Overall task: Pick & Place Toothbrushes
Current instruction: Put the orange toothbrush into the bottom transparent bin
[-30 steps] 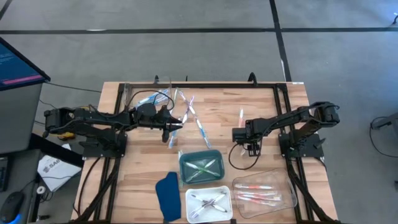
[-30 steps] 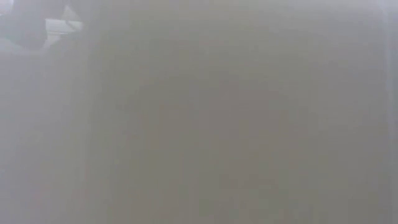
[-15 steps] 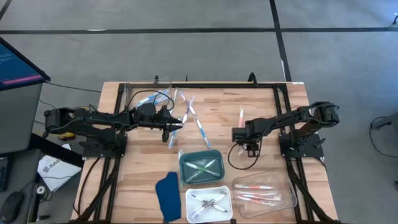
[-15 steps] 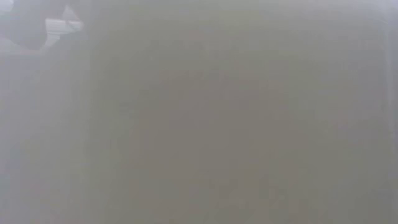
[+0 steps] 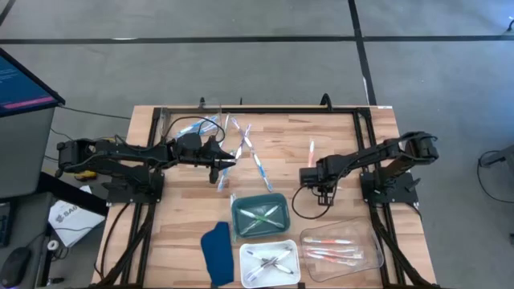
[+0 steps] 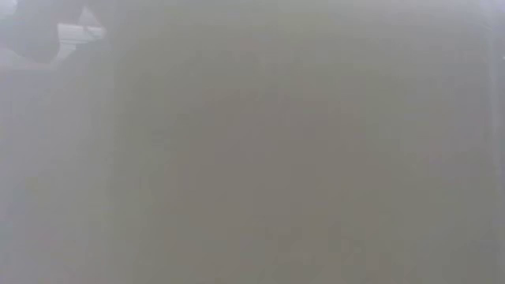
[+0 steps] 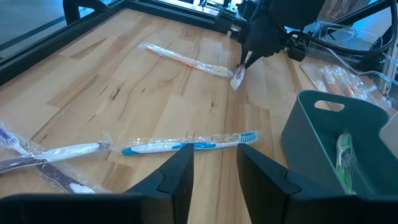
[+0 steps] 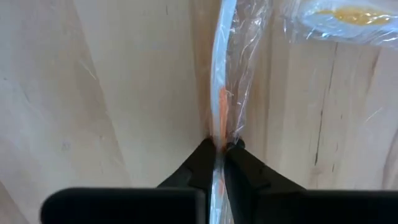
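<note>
At the table's right half, the right gripper (image 8: 218, 151) is seen with its fingers pinched together on a wrapped orange toothbrush (image 8: 222, 81) lying on the wood; the same brush (image 7: 186, 59) is visible from the left wrist view, its end caught under that gripper (image 7: 244, 62). The grasp step is judged to be in hand. The next move is expected to call for a straight lift, then a carry to the clear tray (image 5: 371, 241), where similar orange brushes are already laid; a slip in the loose wrapper is a possible risk. The left gripper (image 7: 214, 163) is held above the table's left middle with fingers partly apart and nothing between them, over a wrapped blue toothbrush (image 7: 189, 144). More brushes are scattered at the far left (image 5: 229, 136). A green bin (image 5: 261, 215) and a white tray (image 5: 269, 262) hold sorted brushes; a dark blue cloth (image 5: 215, 250) lies beside them. The wooden table (image 5: 337, 136) is framed by black rails. Grey floor with dark lines surrounds it, and a monitor (image 5: 20, 80) is noted at left. The low view shows only grey haze.
</note>
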Robot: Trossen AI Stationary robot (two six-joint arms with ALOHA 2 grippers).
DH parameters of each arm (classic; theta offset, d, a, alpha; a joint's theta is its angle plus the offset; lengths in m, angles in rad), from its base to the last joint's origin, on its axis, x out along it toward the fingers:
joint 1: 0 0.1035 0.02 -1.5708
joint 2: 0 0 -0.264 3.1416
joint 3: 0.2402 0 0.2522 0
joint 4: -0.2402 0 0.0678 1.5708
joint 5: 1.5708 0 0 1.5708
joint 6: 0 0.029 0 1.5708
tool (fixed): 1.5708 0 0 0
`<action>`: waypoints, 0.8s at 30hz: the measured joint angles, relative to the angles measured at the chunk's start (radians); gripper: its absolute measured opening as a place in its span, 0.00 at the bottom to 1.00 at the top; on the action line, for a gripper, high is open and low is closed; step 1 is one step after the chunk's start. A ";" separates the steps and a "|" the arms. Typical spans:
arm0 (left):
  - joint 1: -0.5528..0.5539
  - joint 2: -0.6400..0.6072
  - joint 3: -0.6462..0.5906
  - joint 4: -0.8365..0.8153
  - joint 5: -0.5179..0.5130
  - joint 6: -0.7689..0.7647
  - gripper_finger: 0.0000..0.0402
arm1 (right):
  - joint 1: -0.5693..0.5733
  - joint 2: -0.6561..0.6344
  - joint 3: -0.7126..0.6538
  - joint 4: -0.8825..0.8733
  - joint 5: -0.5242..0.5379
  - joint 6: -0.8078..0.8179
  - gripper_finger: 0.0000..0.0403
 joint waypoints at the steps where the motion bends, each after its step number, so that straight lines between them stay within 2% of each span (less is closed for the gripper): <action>1: 0.000 0.000 0.000 0.000 0.000 0.000 0.29 | 0.007 0.001 0.005 -0.006 0.004 0.001 0.04; 9: 0.000 0.000 0.000 0.002 0.000 0.000 0.29 | 0.067 0.004 0.123 -0.071 0.028 0.000 0.01; 18: 0.000 0.000 0.000 0.005 0.000 0.000 0.29 | 0.153 0.002 0.385 -0.297 0.084 0.000 0.01; 24: 0.000 0.000 0.000 0.005 0.000 0.000 0.29 | 0.259 0.001 0.561 -0.409 0.096 0.057 0.00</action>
